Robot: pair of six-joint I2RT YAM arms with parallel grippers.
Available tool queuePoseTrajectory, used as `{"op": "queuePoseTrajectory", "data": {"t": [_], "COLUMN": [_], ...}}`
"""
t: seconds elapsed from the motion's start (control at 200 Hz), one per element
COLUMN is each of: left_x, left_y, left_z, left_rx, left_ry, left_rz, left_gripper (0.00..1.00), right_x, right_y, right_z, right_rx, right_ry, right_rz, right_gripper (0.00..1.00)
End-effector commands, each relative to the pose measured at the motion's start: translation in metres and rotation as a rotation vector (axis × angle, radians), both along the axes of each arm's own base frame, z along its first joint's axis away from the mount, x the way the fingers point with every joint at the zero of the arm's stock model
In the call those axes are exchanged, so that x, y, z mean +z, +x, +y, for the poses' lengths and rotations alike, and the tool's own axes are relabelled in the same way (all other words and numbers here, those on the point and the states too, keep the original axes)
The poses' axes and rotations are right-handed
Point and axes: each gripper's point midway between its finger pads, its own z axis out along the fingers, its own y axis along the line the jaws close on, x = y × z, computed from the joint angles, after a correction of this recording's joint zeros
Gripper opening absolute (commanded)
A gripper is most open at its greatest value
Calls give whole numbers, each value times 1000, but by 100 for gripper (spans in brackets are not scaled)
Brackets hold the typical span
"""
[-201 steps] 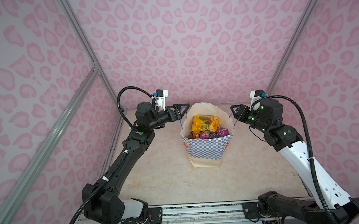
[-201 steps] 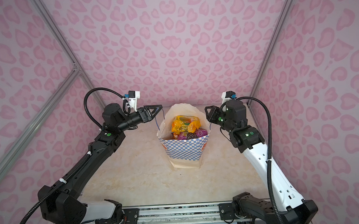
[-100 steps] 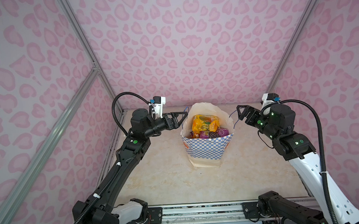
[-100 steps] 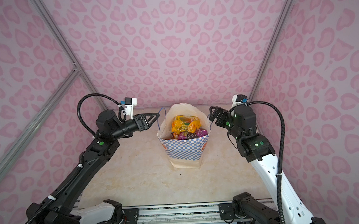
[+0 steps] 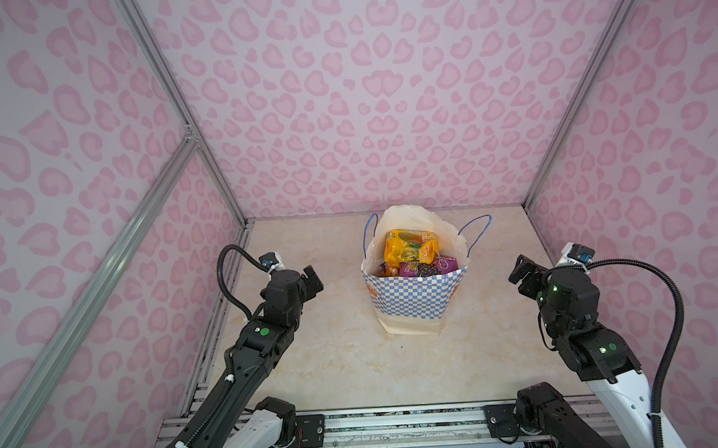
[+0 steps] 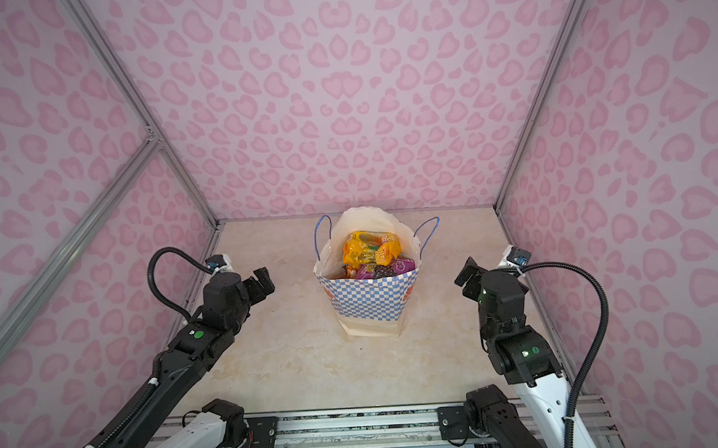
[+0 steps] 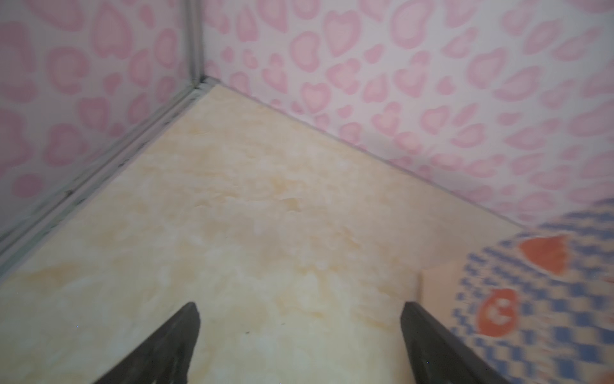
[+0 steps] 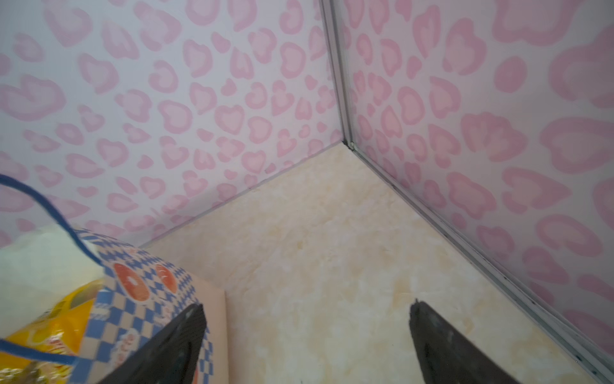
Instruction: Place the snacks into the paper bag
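Observation:
The paper bag (image 5: pixel 414 299) (image 6: pixel 369 301) stands upright at the middle of the table, its blue-and-white checkered side facing the front. The snacks fill it: a yellow-orange packet (image 5: pixel 408 250) (image 6: pixel 369 251) lies on top, with a purple one (image 5: pixel 434 266) (image 6: pixel 386 268) in front of it. My left gripper (image 5: pixel 314 279) (image 7: pixel 299 309) hangs open to the left of the bag, apart from it. To the bag's right, my right gripper (image 5: pixel 521 270) (image 8: pixel 307 306) is open and empty. The right wrist view shows the bag (image 8: pixel 146 299), a blue cord handle (image 8: pixel 50 212) and a yellow packet (image 8: pixel 50 319).
Pink patterned walls close the beige marbled table (image 5: pixel 334 359) in at the back and on both sides, with metal posts (image 5: pixel 555 175) at the corners. A metal rail (image 5: pixel 399 418) carrying both arm bases runs along the front edge.
Both grippers have drawn back from the bag's rim, outward and toward the front of the table. The bag and its packets have stayed where they were.

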Motion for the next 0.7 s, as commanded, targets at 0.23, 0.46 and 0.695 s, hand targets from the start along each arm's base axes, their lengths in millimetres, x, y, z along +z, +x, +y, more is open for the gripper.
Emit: {"op": "queuePoseTrajectory", "data": {"t": [0.23, 0.46, 0.695], "left_x": [-30, -59, -66], "left_y": [-4, 22, 49], "left_z": [85, 84, 62], "left_rx": [492, 325, 61], "left_ry": [420, 438, 388], "left_rz": [-20, -64, -190], "left_gripper": [97, 98, 97], "right_x": [-66, -99, -118], "right_y": [10, 15, 25], "right_z": [-36, -48, -59], "right_rx": [-126, -160, -185], "right_ry": [19, -28, -158], "right_rz": [38, -24, -101], "right_gripper": [98, 98, 98]}}
